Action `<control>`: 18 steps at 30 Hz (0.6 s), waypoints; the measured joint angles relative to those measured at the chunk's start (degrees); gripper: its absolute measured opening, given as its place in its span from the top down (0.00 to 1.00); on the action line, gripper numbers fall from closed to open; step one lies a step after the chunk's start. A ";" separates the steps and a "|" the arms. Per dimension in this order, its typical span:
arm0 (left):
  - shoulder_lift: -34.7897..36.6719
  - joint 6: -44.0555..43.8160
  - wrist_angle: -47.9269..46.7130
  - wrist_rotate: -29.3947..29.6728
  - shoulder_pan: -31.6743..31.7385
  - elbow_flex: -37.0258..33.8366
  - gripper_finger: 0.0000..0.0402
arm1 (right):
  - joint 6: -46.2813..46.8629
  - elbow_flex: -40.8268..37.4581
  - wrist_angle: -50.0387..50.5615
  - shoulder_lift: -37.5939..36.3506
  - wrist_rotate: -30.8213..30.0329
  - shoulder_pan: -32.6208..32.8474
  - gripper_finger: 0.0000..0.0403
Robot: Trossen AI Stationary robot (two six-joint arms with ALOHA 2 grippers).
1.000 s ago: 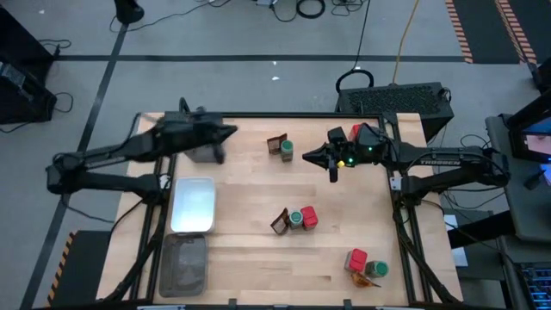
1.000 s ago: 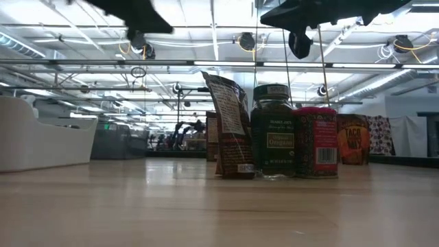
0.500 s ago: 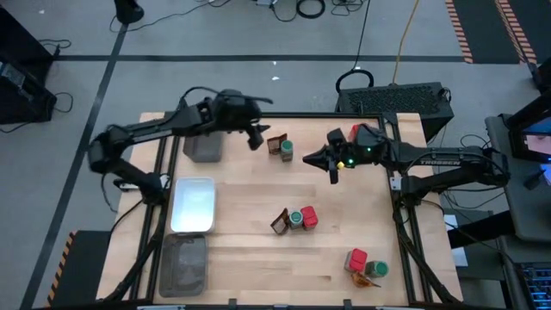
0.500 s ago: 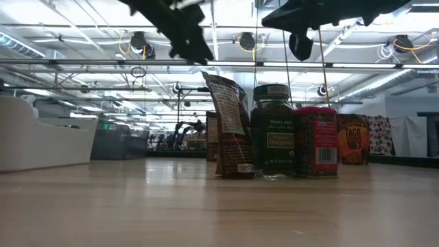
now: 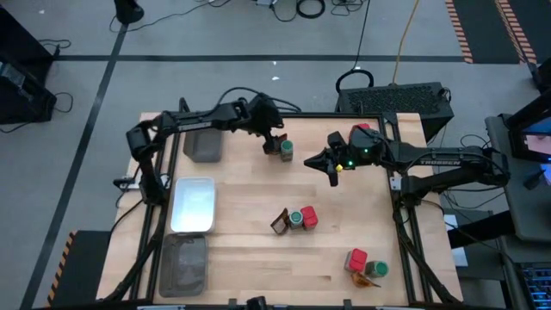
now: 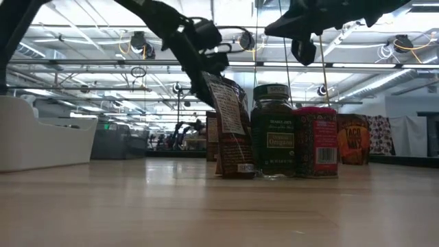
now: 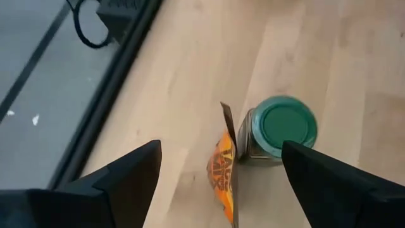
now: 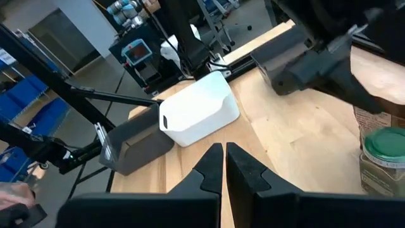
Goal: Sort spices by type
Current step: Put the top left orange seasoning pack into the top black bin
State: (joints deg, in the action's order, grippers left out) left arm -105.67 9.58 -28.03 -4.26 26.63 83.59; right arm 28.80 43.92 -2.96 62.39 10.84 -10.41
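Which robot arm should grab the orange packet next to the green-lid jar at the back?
Probably the left. Its open pincer hangs right above the orange packet beside the jar. The right pincer is shut and farther off.

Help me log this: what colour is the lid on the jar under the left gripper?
Green, clearest in the left wrist view.

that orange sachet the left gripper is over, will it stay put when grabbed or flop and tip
The sachet looks thin and crinkly, standing on edge, so it will probably bend and tip easily. It leans beside the green-lidded jar, which may get nudged. The left gripper is open, straddling it; a pinch across its flat faces seems likeliest to hold.
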 joint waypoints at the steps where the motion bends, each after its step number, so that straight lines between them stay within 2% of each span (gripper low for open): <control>1: -0.57 -0.04 -0.11 0.00 -0.02 0.01 0.17 | -0.12 0.00 0.45 0.00 0.00 0.00 1.00; 11: -4.92 1.99 -1.48 -0.01 0.02 0.07 0.20 | -0.16 0.00 7.52 0.00 -0.03 0.02 1.00; 18: -5.40 3.27 -1.51 0.03 0.02 0.03 0.37 | -1.20 0.00 8.07 0.00 -0.27 0.02 1.00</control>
State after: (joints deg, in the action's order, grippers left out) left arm -111.07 12.86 -29.55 -4.23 26.65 83.61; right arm 27.60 43.92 5.10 62.39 10.58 -10.39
